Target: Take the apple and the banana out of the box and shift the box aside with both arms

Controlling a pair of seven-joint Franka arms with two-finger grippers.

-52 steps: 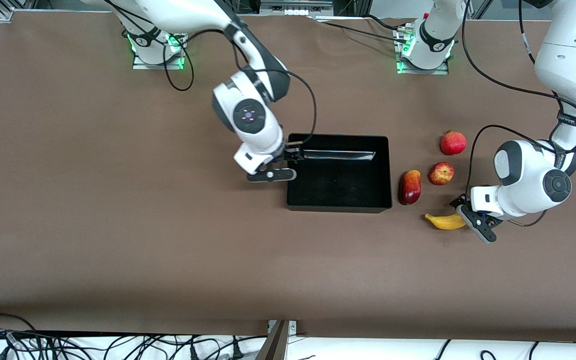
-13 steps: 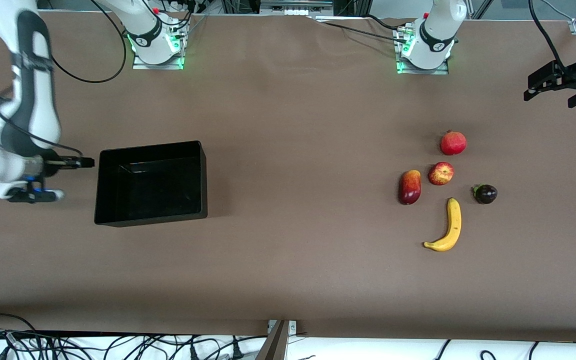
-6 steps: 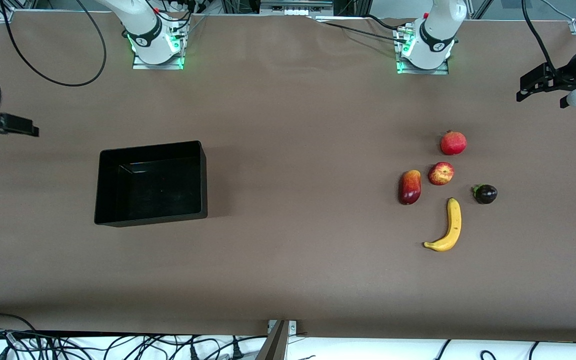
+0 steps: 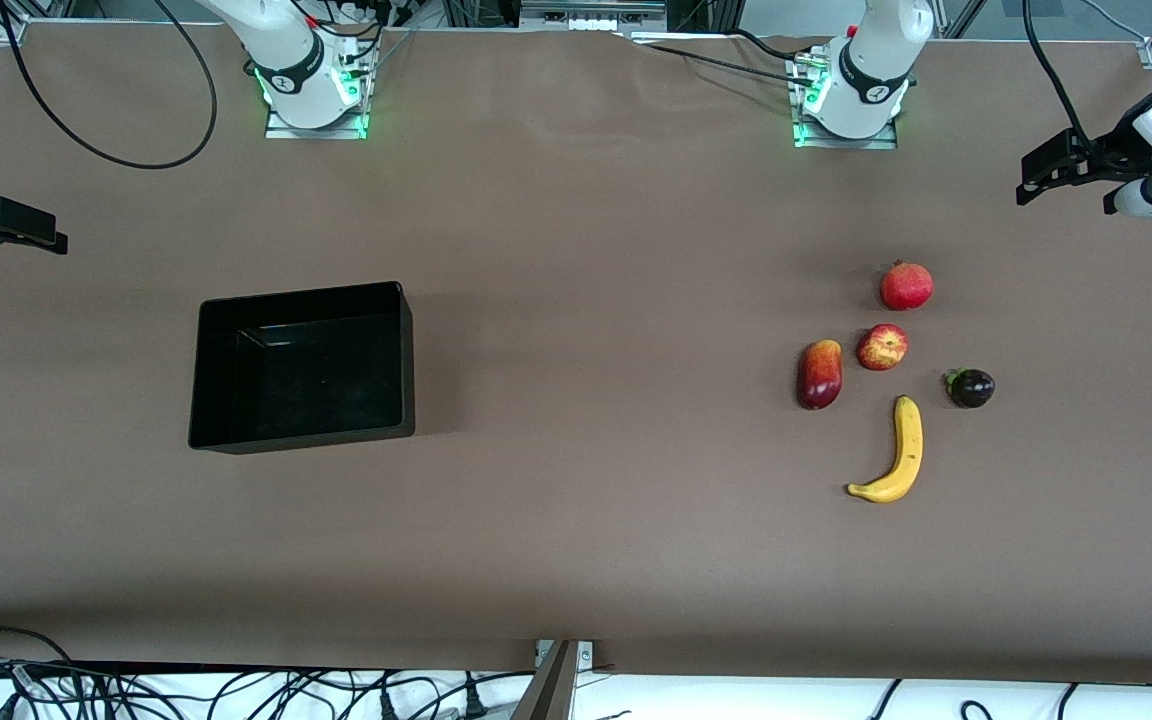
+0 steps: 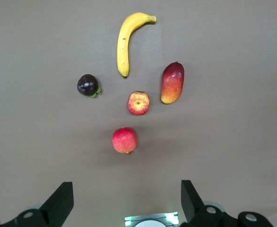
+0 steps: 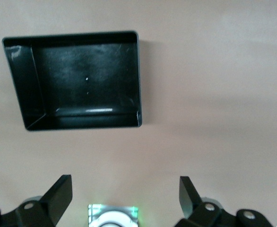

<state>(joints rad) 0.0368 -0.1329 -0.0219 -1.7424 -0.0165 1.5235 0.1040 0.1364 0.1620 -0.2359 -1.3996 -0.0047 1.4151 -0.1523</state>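
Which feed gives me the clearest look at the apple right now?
The left wrist view: the apple sits mid-frame, seen from above, ringed by the other fruits. The front view shows it smaller, toward the left arm's end. The right wrist view misses it.

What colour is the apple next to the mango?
The apple is mottled red and yellow, clearest in the left wrist view.

place: robotics lab | evidence: arm bases (image 4: 314, 85) bolted to brown-covered table (image 4: 576, 520); loose cables (image 4: 236, 690) along table edge
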